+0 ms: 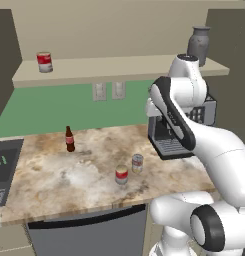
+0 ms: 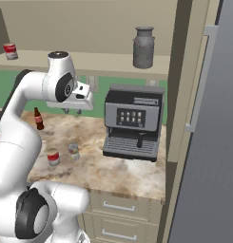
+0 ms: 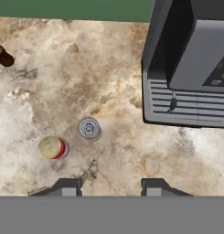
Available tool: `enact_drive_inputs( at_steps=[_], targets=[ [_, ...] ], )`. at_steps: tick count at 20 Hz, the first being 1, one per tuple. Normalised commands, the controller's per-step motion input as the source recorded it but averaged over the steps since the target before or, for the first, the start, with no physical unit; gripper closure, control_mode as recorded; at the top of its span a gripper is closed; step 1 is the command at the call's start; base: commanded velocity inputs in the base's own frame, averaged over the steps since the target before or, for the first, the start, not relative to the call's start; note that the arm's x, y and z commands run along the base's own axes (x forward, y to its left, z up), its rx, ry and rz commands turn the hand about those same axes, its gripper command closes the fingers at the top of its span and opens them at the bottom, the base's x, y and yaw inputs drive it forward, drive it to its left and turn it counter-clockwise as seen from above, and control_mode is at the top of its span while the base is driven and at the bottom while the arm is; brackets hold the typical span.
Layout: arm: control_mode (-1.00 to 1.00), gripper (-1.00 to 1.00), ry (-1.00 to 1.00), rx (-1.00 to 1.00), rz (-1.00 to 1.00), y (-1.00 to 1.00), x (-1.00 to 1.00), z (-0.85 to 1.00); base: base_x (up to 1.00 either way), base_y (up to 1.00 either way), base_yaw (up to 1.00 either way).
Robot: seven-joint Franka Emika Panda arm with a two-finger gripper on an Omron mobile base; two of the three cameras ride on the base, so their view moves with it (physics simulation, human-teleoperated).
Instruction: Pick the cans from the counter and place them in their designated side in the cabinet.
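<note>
Two cans stand near the counter's (image 1: 59, 175) front edge: a red-and-white one (image 1: 122, 175) (image 2: 53, 156) and a greyish one (image 1: 137, 163) (image 2: 73, 151) just right of it. From above, the hand view has them as the red-and-white can (image 3: 53, 148) and the greyish can (image 3: 89, 128), up and left of the fingertips. My gripper (image 3: 111, 187) (image 2: 72, 110) hangs high over the counter, open, holding nothing. Another red-and-white can (image 1: 44, 62) (image 2: 10, 51) stands on the cabinet's shelf board (image 1: 124, 67) at its left end.
A slim brown bottle (image 1: 69, 139) stands at the counter's back left. A coffee machine (image 1: 166, 137) (image 2: 133, 122) fills the counter's right end. A grey metal jug (image 1: 199, 45) sits on the shelf's right. A dark cooktop (image 1: 4, 170) borders the left; a tall grey unit (image 2: 213, 118) the right.
</note>
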Motion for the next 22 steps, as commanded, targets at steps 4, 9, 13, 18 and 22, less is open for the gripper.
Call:
enact_drive_inputs(
  at_steps=[4,9,13,18,22],
  targets=[
    [-1.00,-1.00,0.00,0.00,0.00,0.23,-0.08,0.00,0.00,0.00,0.00],
    [-1.00,-1.00,-0.07,-0.01,0.00,0.27,-0.20,-0.01,0.00,0.00,0.00],
    [-1.00,-1.00,-0.06,0.00,0.00,0.45,-0.18,-0.01,0.00,0.00,0.00],
    [-1.00,-1.00,-0.08,0.00,0.00,0.49,-0.17,-0.05,0.00,0.00,0.00],
    [-1.00,-1.00,-0.05,0.00,0.00,0.42,-0.07,-0.08,0.00,0.00,0.00]
  ],
)
